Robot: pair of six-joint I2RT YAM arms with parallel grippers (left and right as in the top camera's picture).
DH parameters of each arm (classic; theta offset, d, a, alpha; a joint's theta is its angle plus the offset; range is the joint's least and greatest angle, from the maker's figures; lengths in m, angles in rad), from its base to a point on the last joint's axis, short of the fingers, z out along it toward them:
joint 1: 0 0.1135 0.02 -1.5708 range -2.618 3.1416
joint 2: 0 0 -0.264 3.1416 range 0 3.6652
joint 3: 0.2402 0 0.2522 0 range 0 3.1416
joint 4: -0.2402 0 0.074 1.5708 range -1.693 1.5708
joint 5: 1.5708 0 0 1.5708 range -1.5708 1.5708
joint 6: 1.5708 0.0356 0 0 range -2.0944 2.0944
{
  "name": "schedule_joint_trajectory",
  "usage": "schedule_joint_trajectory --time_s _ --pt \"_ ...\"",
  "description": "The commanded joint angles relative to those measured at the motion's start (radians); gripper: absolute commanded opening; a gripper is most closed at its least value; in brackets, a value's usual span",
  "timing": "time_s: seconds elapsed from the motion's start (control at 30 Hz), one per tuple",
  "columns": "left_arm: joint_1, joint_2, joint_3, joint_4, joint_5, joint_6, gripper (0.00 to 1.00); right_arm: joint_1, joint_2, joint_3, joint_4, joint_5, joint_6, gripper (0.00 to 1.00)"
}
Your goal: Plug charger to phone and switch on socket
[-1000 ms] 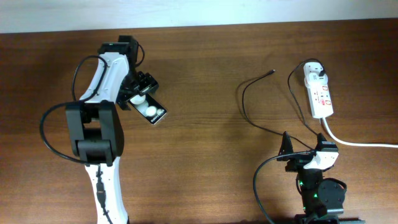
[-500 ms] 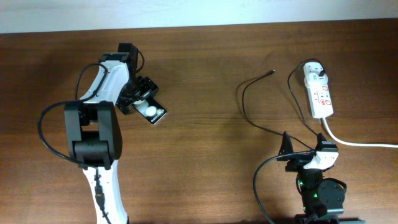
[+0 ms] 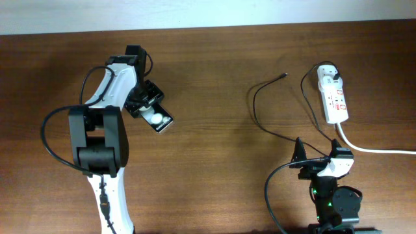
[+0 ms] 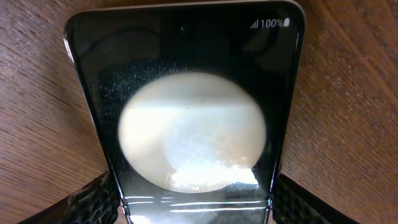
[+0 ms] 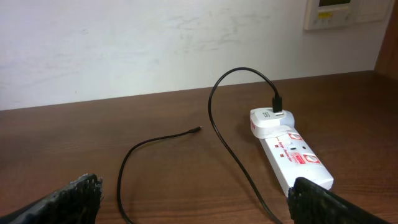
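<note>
The phone (image 3: 160, 119) lies on the wooden table at the left; in the left wrist view it (image 4: 186, 124) fills the frame, black with a large white round spot and "100%" at its far end. My left gripper (image 3: 147, 108) is shut on the phone, its fingers (image 4: 193, 214) against both side edges. The charger cable (image 3: 255, 107) loops on the table at the right, its plug tip (image 3: 285, 75) lying free. Its other end sits on the white adapter (image 3: 328, 77) in the socket strip (image 3: 337, 104). My right gripper (image 3: 318, 157) is open and empty, near the front edge.
The strip's thick white cord (image 3: 374, 149) runs off to the right edge. The right wrist view shows the cable (image 5: 217, 134), plug tip (image 5: 197, 129), adapter (image 5: 272, 119) and strip (image 5: 297, 160) ahead, with a white wall behind the table.
My left arm lowered onto the phone, settling its fingers around it. The phone barely moved. The right arm has not moved.
</note>
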Motion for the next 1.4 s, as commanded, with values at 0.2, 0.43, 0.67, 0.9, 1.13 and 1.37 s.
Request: schedule_joint_trajectory --time_s 0.2,0.43,0.67,0.9,1.13,1.37 --pt "-0.014 0.018 0.11 -0.184 0.052 0.024 0.68 0.006 -0.007 -0.006 -0.005 0.012 -0.004 0.99" --pt "-0.014 -0.183 0.113 -0.236 0.053 0.047 0.67 0.006 -0.007 -0.006 -0.005 0.012 -0.004 0.98" --pt "-0.014 -0.523 0.113 -0.33 0.053 0.095 0.69 0.006 -0.007 -0.006 -0.005 0.012 -0.004 0.98" --pt "-0.014 -0.818 0.113 -0.469 0.213 0.25 0.68 0.006 -0.007 -0.006 -0.005 0.012 -0.004 0.98" --pt "-0.014 -0.872 0.069 -0.505 0.29 0.254 0.68 0.006 -0.007 -0.006 -0.005 0.012 -0.004 0.98" --pt "-0.014 -0.866 -0.277 -0.21 0.525 0.254 0.68 0.006 -0.007 -0.006 -0.005 0.012 -0.004 0.98"
